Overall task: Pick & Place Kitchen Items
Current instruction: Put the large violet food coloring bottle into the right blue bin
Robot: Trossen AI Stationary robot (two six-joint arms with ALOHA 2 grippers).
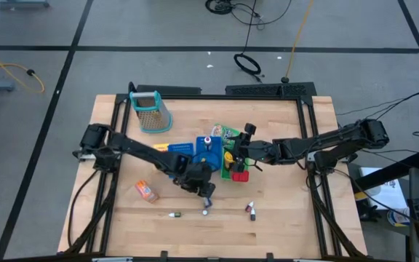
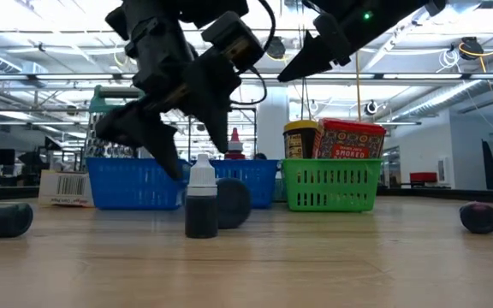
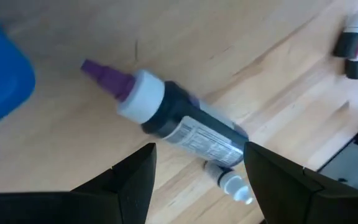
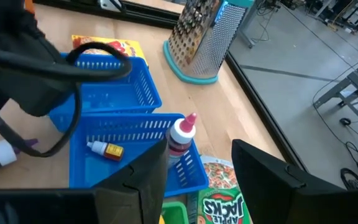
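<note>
A dark bottle with a white collar and purple tip [image 3: 179, 121] lies on its side on the wooden table, just in front of the blue tray [image 1: 195, 149]. My left gripper [image 3: 197, 158] hangs open over its bottom end, slanting down, one finger on each side and clear of it. My right gripper [image 4: 197, 180] is open and holds nothing. It hovers above the trays, to the right of a red-tipped bottle [image 4: 180, 140] standing in the blue tray. The green tray [image 2: 332, 184] holds a yellow-lidded jar [image 2: 302, 137] and a red block [image 2: 349, 139].
An orange packet [image 1: 146, 191] and tiny bottles [image 1: 174, 215] [image 1: 205, 211] [image 1: 252, 209] lie on the near part of the table. The metal grater [image 1: 151, 110] stands far left. A yellow box [image 4: 101, 45] lies at the left end of the blue tray, and a green pouch [image 4: 222, 199] lies by the green tray.
</note>
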